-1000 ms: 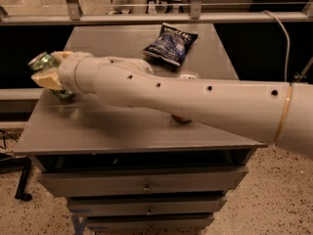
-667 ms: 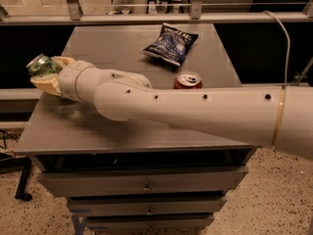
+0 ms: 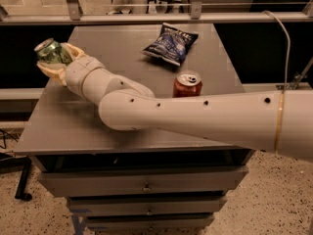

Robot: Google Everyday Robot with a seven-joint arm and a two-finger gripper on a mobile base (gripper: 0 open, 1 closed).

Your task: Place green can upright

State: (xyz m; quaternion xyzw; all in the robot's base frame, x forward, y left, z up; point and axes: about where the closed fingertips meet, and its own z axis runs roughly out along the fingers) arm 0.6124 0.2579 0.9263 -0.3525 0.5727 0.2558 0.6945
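The green can (image 3: pixel 51 52) is held in my gripper (image 3: pixel 55 58) at the far left, above the left edge of the grey table (image 3: pixel 73 126). The can is tilted, its silver top facing up and to the left. The pale fingers (image 3: pixel 51 71) are closed around the can's body. My white arm (image 3: pixel 195 119) stretches from the right across the front of the table.
A red can (image 3: pixel 187 84) stands upright near the middle of the table, just behind my arm. A dark blue chip bag (image 3: pixel 170 43) lies further back. A metal rail (image 3: pixel 156 18) runs behind the table. Drawers (image 3: pixel 146 186) are below the tabletop.
My gripper has lifted the green can up and slightly back at the table's left edge. The arm has swung lower and forward, uncovering the red can.
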